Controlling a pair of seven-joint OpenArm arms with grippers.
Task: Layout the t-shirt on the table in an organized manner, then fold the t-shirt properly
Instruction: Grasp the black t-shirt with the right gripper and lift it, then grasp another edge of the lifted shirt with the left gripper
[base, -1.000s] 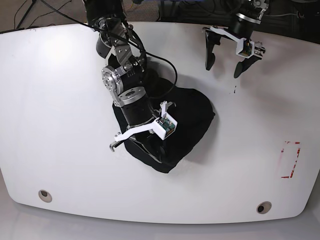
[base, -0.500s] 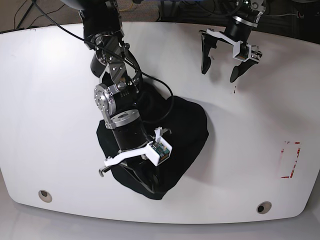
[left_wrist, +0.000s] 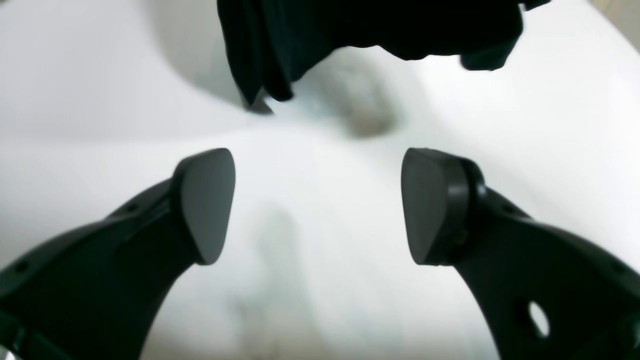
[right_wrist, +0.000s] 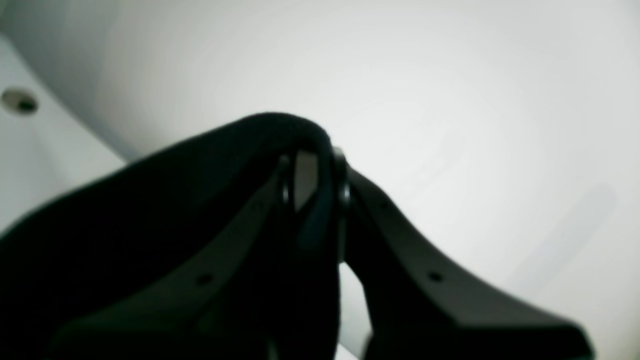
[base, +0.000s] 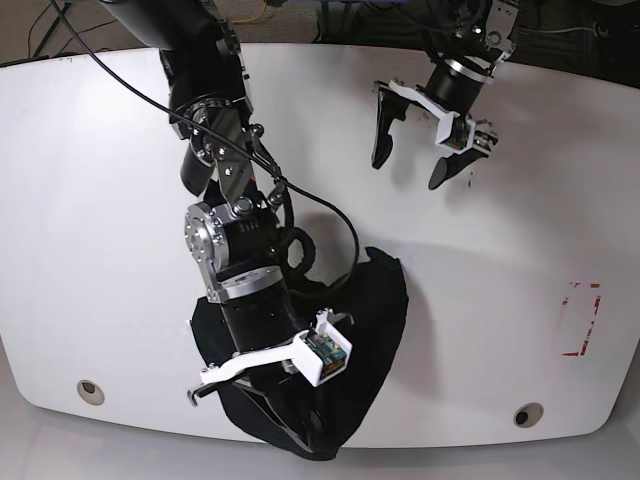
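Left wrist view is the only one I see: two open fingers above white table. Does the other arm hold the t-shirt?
Observer: Yes. The right gripper is shut on a fold of the t-shirt.
Operator: Where is the shirt?
Observer: Held up off the table, hanging from the right gripper.
Operator: Is my gripper near it?
Observer: No. The left gripper hangs open over bare table at the far side.

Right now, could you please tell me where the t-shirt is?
In the base view the t-shirt hangs in the air, left of centre, between the two round holes, pinched by the right gripper.
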